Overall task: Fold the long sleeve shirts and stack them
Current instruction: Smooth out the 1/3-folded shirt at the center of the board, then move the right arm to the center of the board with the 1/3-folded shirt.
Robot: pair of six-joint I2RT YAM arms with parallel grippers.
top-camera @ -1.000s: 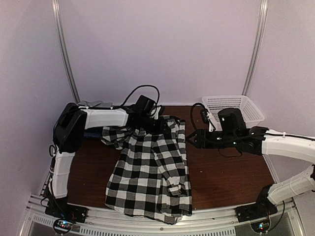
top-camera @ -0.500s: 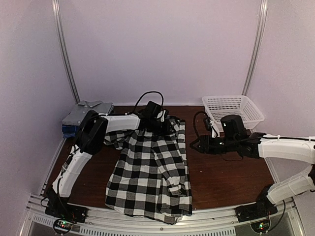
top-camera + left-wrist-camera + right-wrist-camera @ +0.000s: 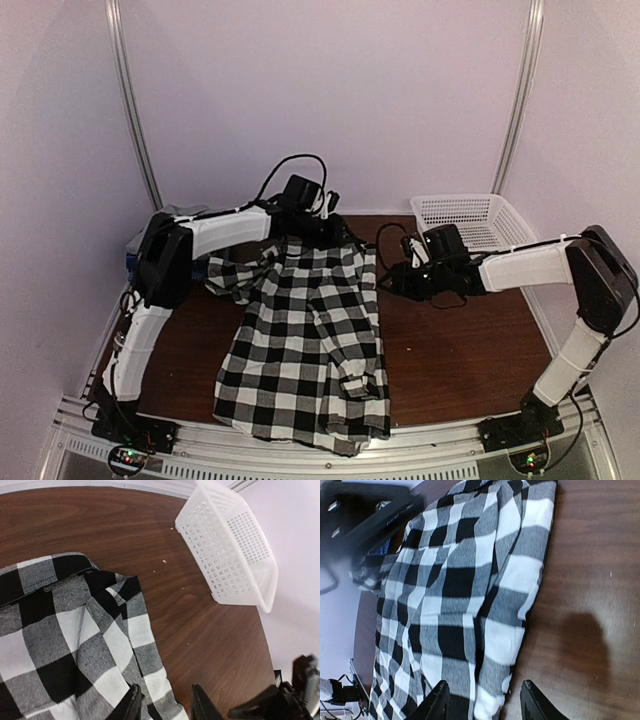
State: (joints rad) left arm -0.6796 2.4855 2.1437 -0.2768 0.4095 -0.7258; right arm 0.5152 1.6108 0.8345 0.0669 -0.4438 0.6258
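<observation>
Both arms at the plaid shirt, ready to fold its right side

Top view: the plaid shirt (image 3: 305, 340) lies flat at centre, with the left gripper (image 3: 322, 228) at its collar and the right gripper (image 3: 388, 284) just beside its right edge. Left wrist view: the fingers (image 3: 132, 705) stand apart and empty at the bottom edge, over the collar corner at lower left. Right wrist view: the fingers (image 3: 437, 700) are parted and hold nothing, the shirt's edge between them at the bottom. Best to pinch that edge cleanly at both points, then lift evenly.

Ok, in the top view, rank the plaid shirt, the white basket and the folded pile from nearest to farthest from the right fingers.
1. plaid shirt, its right edge just left of the right fingers.
2. white basket, behind them, far right.
3. folded shirts pile, far left corner, partly hidden by the left arm.
</observation>
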